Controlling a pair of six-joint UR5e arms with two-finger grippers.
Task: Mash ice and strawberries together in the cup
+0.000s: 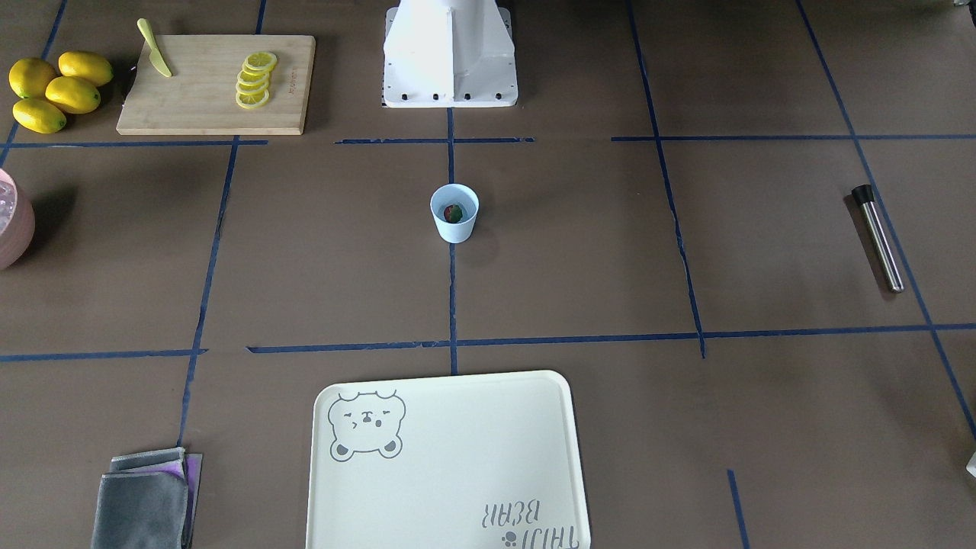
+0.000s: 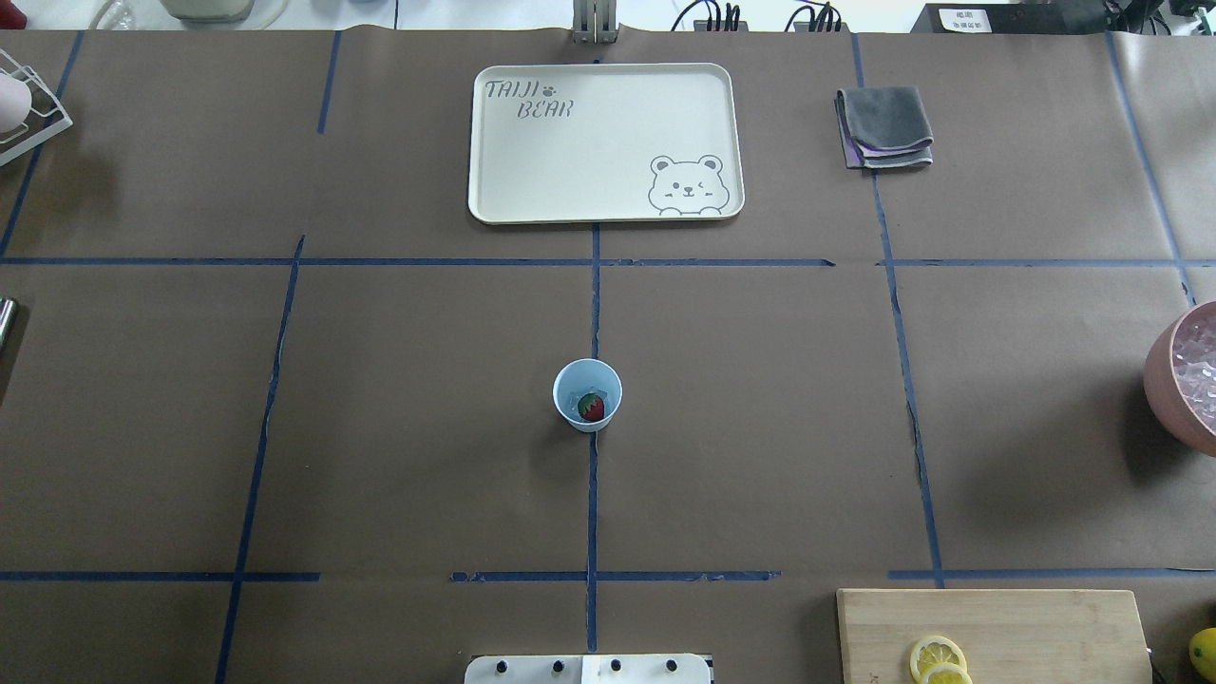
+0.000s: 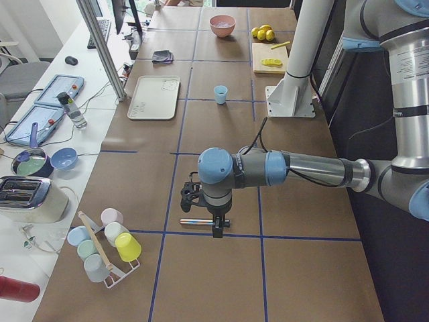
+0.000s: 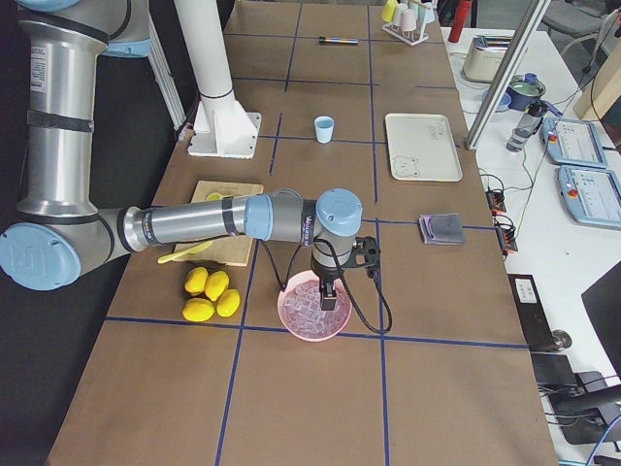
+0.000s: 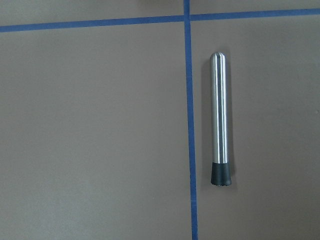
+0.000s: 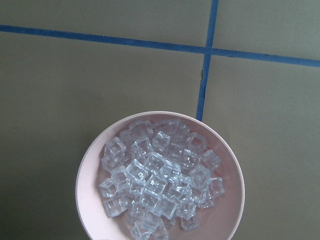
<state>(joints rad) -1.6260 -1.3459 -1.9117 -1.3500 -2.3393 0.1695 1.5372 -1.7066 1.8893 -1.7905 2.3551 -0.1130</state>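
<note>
The pale blue cup (image 2: 587, 378) stands upright at the table's middle, also seen in the front view (image 1: 454, 226). A red strawberry (image 2: 591, 408) with a green cap lies inside it, with faint glassy ice (image 2: 573, 403) beside it. A steel muddler (image 5: 220, 120) with a black tip lies flat on the table's left side (image 1: 878, 238). My left gripper (image 3: 217, 230) hangs above the muddler; I cannot tell if it is open or shut. My right gripper (image 4: 329, 295) hangs over a pink bowl (image 6: 90, 200) full of ice cubes (image 6: 157, 177); I cannot tell its state either.
A cream bear tray (image 2: 532, 190) lies at the far middle, with a folded grey cloth (image 2: 884, 126) beside it. A cutting board (image 1: 206, 107) carries lemon slices (image 1: 255, 78) and a yellow knife (image 1: 154, 48). Whole lemons (image 1: 57, 90) lie beside it. A cup rack (image 3: 104, 245) stands at the far left.
</note>
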